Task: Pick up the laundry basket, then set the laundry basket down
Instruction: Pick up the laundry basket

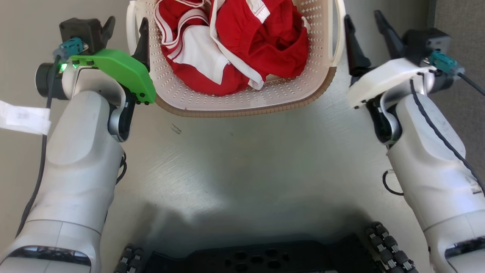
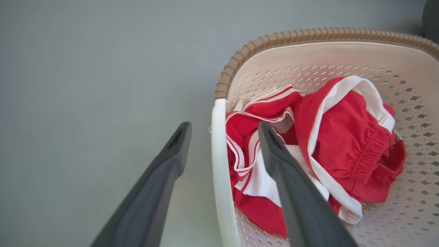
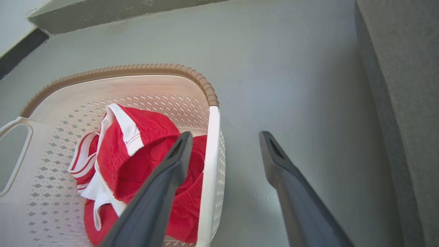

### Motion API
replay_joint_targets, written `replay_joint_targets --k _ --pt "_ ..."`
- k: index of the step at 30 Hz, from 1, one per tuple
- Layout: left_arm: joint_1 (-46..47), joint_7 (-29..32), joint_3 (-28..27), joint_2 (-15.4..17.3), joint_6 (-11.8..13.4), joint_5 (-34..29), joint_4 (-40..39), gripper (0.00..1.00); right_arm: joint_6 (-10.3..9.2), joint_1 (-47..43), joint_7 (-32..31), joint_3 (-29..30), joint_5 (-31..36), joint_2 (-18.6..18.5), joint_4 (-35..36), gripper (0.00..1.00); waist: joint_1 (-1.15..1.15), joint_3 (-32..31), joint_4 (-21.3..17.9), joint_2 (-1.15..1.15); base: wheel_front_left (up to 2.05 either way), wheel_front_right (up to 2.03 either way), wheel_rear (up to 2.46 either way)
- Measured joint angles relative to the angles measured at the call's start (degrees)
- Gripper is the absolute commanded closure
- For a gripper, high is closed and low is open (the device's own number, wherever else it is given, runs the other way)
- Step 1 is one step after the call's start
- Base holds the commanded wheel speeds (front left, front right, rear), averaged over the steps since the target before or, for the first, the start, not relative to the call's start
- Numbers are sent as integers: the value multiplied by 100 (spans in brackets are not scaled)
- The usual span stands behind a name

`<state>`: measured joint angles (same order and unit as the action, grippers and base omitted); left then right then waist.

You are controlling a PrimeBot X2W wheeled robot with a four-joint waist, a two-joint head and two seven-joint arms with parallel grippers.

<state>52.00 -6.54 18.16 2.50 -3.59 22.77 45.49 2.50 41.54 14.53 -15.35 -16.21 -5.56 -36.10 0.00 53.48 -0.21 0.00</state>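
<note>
The laundry basket (image 1: 246, 110) stands on the grey floor at the top centre of the head view, cream, perforated, brown-rimmed, holding red and white clothes (image 1: 257, 41). My left gripper (image 1: 127, 22) is open at its left loop handle (image 1: 130, 34). In the left wrist view that gripper (image 2: 223, 126) straddles the white handle (image 2: 219, 164), one finger over the floor, one over the clothes (image 2: 343, 137). My right gripper (image 1: 362, 17) is open beside the right handle (image 1: 340, 34). In the right wrist view it (image 3: 225, 134) straddles the handle (image 3: 211, 164) likewise. Neither touches the basket (image 3: 120, 68).
My dark wheeled base (image 1: 257, 258) fills the bottom of the head view. A grey carpeted surface (image 3: 404, 103) rises close to the right of my right gripper. A wall base (image 3: 103, 10) runs beyond the basket. Bare floor lies between the basket and my base.
</note>
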Motion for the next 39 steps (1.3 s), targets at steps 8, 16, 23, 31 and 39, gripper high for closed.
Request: replay_joint_targets --k 8,16,23,31,39 --pt "200 120 -21 -22 -123 118 546 0 80 300 -53 -167 -7 36 -571 0 0 94 -54 0 0 0 0" --pt "454 200 -21 -37 -170 172 898 0 172 669 -92 -353 -7 86 -931 0 0 242 -98 0 0 0 0" --pt "646 230 -59 -45 -204 192 1179 0 232 854 -96 -442 -33 134 -1278 0 0 377 -141 0 0 0 0" --pt "815 162 -79 -73 -243 236 1376 100 270 1009 -94 -513 -73 155 -1538 76 0 432 -147 0 0 0 0" --pt "907 87 -58 -194 -297 375 1627 100 372 1181 -89 -576 -151 301 -1785 100 0 399 -157 0 0 0 0"
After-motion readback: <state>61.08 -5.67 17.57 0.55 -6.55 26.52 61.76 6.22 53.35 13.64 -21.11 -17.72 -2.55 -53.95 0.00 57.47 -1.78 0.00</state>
